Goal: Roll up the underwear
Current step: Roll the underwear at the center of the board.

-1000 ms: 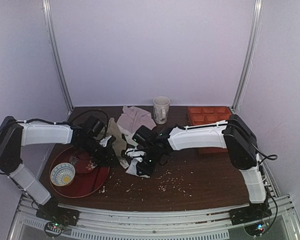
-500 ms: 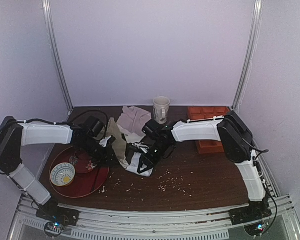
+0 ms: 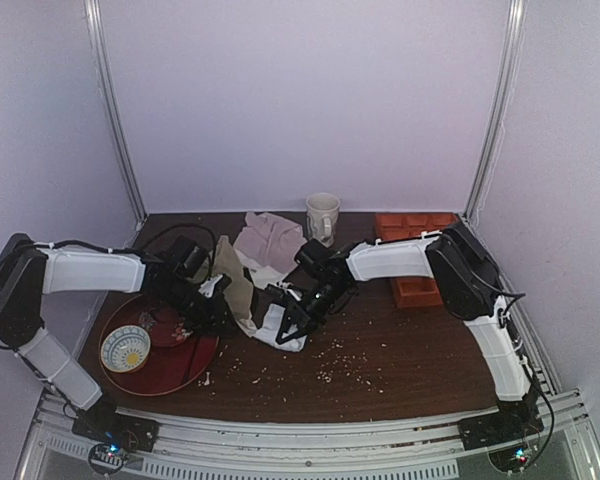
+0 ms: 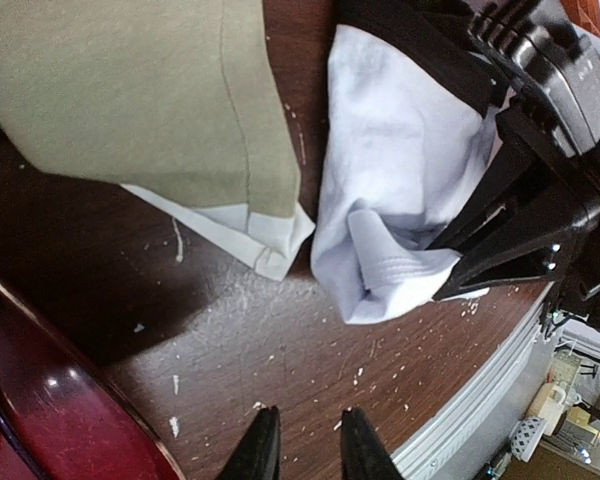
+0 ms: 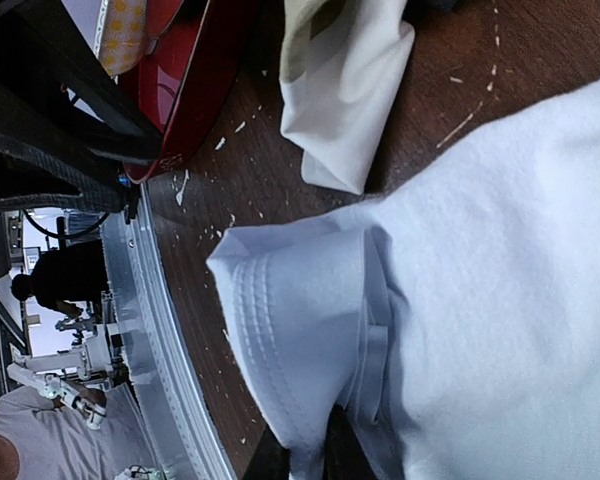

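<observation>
The white underwear (image 3: 278, 326) lies bunched on the brown table, a folded stitched hem pointing at the front edge. It fills the right wrist view (image 5: 460, 300) and shows in the left wrist view (image 4: 390, 190). No black lettering shows. My right gripper (image 3: 294, 310) is shut on the cloth's edge, which runs between its dark fingers (image 5: 305, 462). My left gripper (image 3: 216, 306) is a little open and empty (image 4: 305, 455), low over bare table just left of the underwear, beside the olive-beige garment (image 4: 130, 90).
A red tray (image 3: 175, 365) with a patterned bowl (image 3: 126, 347) sits front left, close to my left gripper. A pale pinkish cloth (image 3: 270, 238), a white mug (image 3: 322, 218) and an orange compartment tray (image 3: 415, 232) stand at the back. Crumbs (image 3: 340, 362) dot the table.
My right gripper has drawn back and to the right with the underwear, and the cloth has shifted with it. The left arm has hardly moved.
</observation>
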